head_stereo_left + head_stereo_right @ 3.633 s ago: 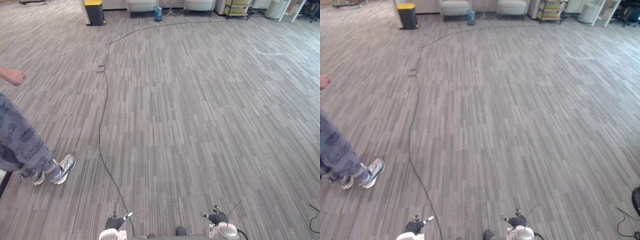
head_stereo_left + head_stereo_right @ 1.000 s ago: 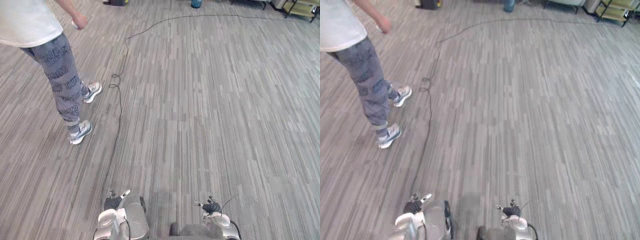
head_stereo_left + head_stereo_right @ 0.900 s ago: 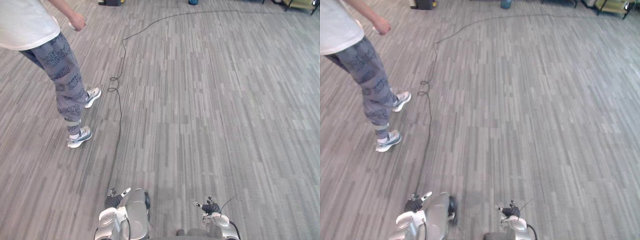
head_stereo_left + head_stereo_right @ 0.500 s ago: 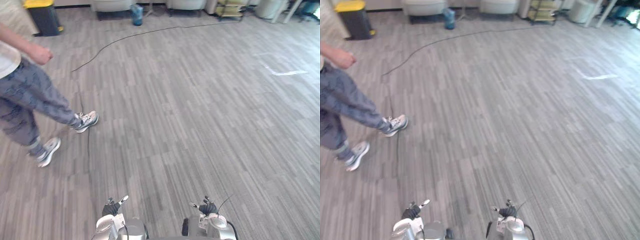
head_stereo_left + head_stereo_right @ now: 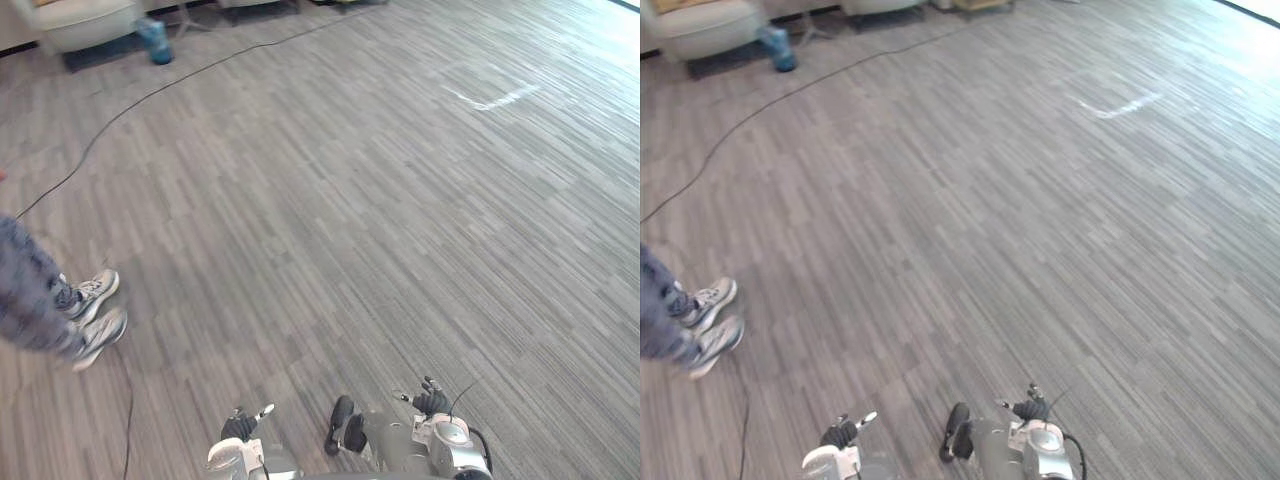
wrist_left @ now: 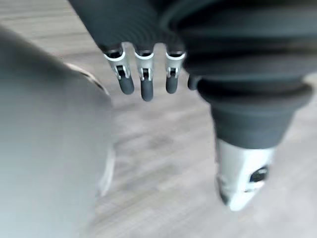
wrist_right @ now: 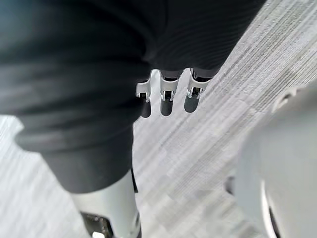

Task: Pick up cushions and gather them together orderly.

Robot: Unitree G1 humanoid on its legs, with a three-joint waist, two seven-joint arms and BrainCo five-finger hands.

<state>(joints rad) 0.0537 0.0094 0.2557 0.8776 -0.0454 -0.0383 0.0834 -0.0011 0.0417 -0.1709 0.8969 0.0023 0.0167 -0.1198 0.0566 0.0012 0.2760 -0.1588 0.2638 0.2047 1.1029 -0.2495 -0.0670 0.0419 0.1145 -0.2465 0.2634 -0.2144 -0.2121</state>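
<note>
Task looks barely started, going by how things lie. Left hand [image 5: 240,427] sits low at the near edge of the head views. Its fingers [image 6: 144,79] are straight and hang loose over the floor, with nothing in them. Right hand [image 5: 430,402] is the same, low at the near edge, fingers [image 7: 166,96] relaxed and straight, empty.

Cushions: I cannot tell where they are, and neither hand carries one. Grey striped carpet [image 5: 380,220] runs ahead to a pale upholstered seat [image 5: 85,22] at the far left, with a blue container [image 5: 155,42] just beside it (seat too blurred to say whether a cushion lies on it). A white mark [image 5: 495,98] is on the floor far right. A person's shoes [image 5: 95,310] stand at the left, well apart from both hands.

Done so far, as I judge: nothing. Left to do is the whole job: locate the cushions, get to them, pick each up, bring them to one spot and line them up neatly.
</note>
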